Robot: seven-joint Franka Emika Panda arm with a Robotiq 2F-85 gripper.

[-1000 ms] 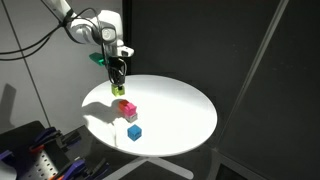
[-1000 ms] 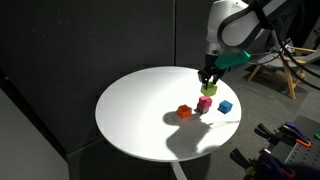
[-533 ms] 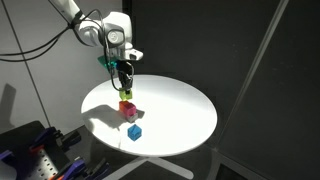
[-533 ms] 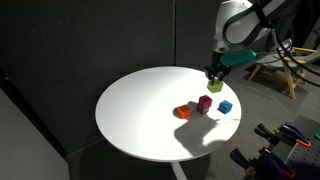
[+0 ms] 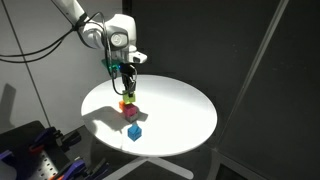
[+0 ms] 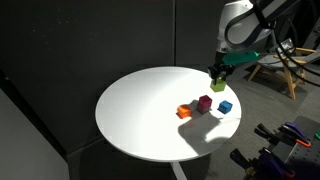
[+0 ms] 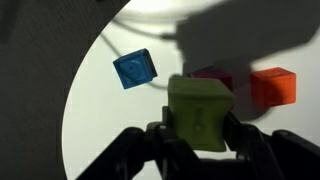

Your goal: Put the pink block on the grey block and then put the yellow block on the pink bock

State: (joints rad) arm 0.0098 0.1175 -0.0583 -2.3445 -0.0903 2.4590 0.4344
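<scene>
My gripper is shut on the yellow block and holds it in the air above the white round table. It also shows in an exterior view, with the yellow block in it. In the wrist view the yellow block fills the space between the dark fingers. The pink block stands on the grey block below, partly hidden behind the yellow block in the wrist view. I can see the grey block under the pink block in an exterior view.
An orange block lies beside the pink one. A blue block lies a little apart, near the table's edge. Dark curtains hang behind the table. Equipment stands beside it.
The gripper has carried the yellow block a short way sideways and slightly down, over the pink and orange blocks. The blocks on the table have not moved.
</scene>
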